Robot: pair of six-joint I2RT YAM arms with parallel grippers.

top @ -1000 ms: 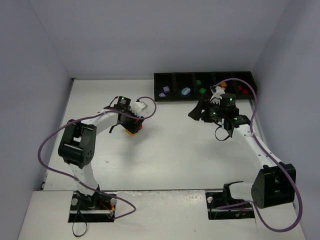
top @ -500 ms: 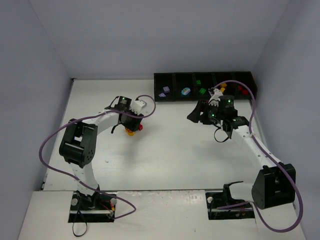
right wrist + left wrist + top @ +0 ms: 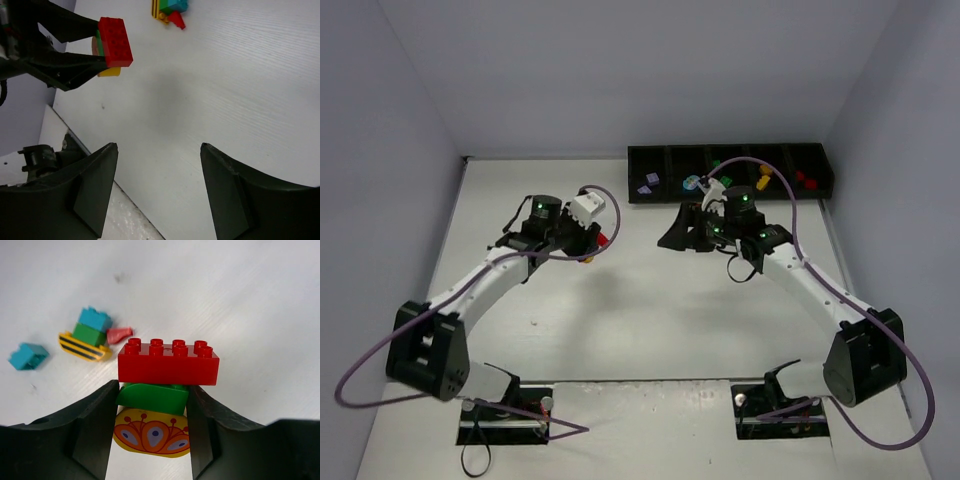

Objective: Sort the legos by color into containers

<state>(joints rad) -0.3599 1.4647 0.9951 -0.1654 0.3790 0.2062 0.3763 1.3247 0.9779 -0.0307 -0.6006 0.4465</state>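
From above, the left gripper (image 3: 592, 245) hangs over the counter (image 3: 650, 300) with something red in it, too small to read here. The black tray (image 3: 720, 151) lies well apart.

The left wrist shows it clamped on the green brick (image 3: 152, 397) of a three-piece stack, with a red brick (image 3: 168, 362) on one face and a painted yellow piece (image 3: 152, 435) on the other.

The right wrist shows the right gripper (image 3: 160, 172) wide and empty.

We judge the plastic light, stiff and slick. Take the red brick by its long flat sides.

left claw (image 3: 152, 396) | clamps green brick (image 3: 150, 399) | red brick (image 3: 168, 364) stacked on top
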